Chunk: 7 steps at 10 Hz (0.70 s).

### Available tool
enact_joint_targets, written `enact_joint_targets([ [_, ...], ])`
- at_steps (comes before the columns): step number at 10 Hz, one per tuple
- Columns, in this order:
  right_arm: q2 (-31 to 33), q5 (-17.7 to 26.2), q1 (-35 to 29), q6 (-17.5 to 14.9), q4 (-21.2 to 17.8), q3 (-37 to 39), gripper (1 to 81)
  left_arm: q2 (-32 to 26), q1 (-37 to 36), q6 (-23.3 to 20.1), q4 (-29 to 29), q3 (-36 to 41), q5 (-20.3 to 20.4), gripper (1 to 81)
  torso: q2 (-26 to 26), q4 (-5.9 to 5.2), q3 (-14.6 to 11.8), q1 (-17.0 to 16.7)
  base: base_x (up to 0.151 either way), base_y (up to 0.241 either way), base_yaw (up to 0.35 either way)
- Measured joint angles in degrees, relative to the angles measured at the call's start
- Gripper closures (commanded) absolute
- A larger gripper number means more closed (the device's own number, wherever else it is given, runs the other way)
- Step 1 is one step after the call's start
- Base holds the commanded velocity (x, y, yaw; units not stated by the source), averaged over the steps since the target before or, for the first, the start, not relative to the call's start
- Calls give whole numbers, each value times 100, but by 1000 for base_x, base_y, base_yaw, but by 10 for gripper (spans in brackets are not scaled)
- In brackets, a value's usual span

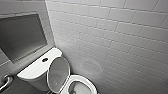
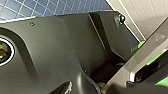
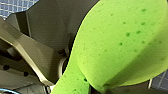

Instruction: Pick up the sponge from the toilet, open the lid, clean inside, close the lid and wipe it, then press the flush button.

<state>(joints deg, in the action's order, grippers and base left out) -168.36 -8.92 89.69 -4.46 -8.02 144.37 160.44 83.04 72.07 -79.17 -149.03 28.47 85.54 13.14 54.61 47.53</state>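
White tiled wall runs close along one side of the toilet, leaving little room there; a metal grab bar edges the other side. In the head view the lid stands raised against the tank, bowl open, flush button bare on the tank top. The right wrist view adds the sponge, pinched at its waist in the clamped right gripper, above blue floor tiles. Whether the left gripper is open cannot be told.
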Motion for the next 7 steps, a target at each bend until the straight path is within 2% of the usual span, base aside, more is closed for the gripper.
enact_joint_targets([
  [3, 1, -2, 15, 0, 1, -2, 811, 244, 94, 4, -123, -288, -22, 10, -641, 0, -450, -418, 0, 0, 0],
  [4, 6, 9, 48, 0, 1, 0, 811, 273, 100, 1, -140, -288, -27, 10, -800, -35, -568, -527, 0, 0, 0],
  [7, 6, 41, 77, 0, 6, 0, 811, 279, 157, 4, -154, -301, -41, 10, -1377, -354, -1032, -901, 0, 0, 0],
])
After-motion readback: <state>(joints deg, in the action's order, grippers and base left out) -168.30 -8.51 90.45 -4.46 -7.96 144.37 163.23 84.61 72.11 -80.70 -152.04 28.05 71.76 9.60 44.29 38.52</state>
